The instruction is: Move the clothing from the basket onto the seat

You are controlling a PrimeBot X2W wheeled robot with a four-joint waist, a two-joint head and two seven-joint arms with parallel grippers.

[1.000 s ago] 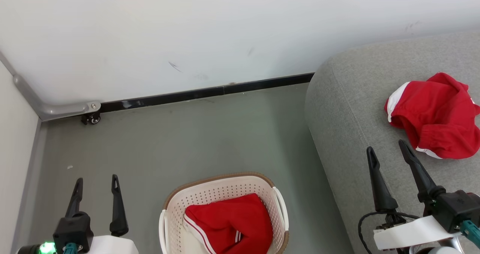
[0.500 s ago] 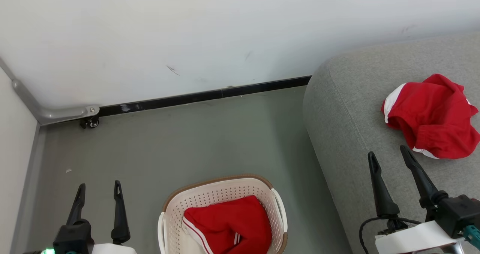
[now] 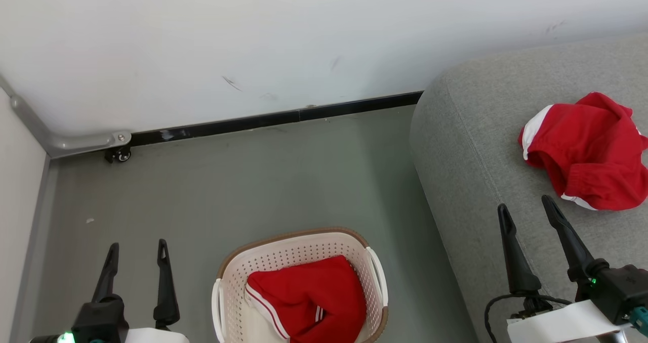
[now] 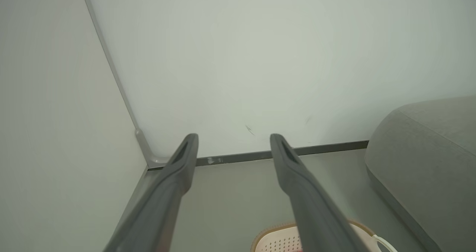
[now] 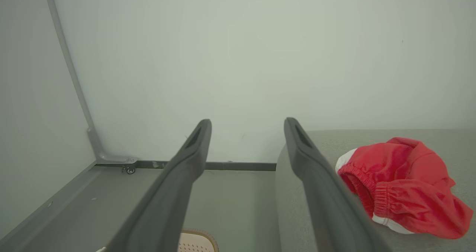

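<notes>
Grey-green floor [image 3: 253,181], white wall [image 3: 304,39] across the upper frame. Seat [image 3: 471,145], grey, right side: red garment with elastic waistband [image 3: 587,151] lying on it, upper right. Basket [image 3: 288,234], bottom centre, on the floor: second red garment with white stripes [image 3: 309,297] inside. Left gripper [image 3: 137,245], lower left: fingers spread, empty. Right gripper [image 3: 525,205], lower right, over the seat: fingers spread, empty, near the waistband garment.

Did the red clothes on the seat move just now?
No. The clothing lies just as far from the seat's rounded corner as before. The whole head view shifted a little, so it was the camera that moved.
</notes>
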